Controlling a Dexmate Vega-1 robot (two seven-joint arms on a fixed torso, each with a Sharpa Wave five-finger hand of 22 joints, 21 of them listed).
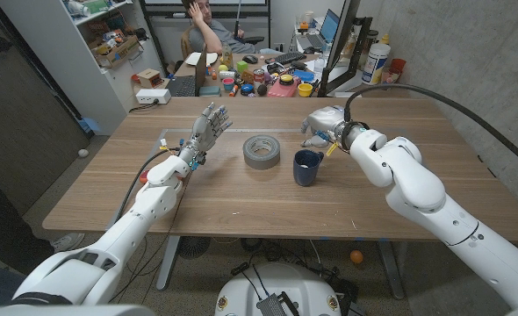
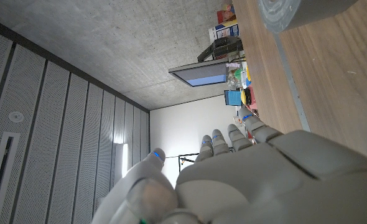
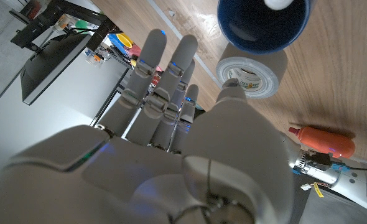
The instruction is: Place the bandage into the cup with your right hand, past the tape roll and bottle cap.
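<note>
Table (image 1: 241,197) of wood; cluttered desk (image 1: 259,79) and person (image 1: 208,22) behind.

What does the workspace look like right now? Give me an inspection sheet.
Surface: wooden table, no spills seen.
Job's things: tape roll lies flat mid-table; cup upright beside it, apart; bandage and cap not made out.
Clutter: orange thing by the left arm, unidentified.
Hands: left hand raised, fingers spread, holding nothing; right hand beyond the cup, grip unclear.
Cables: black cable arcs from the right wrist.
Surroundings: person at a cluttered desk behind.
</note>
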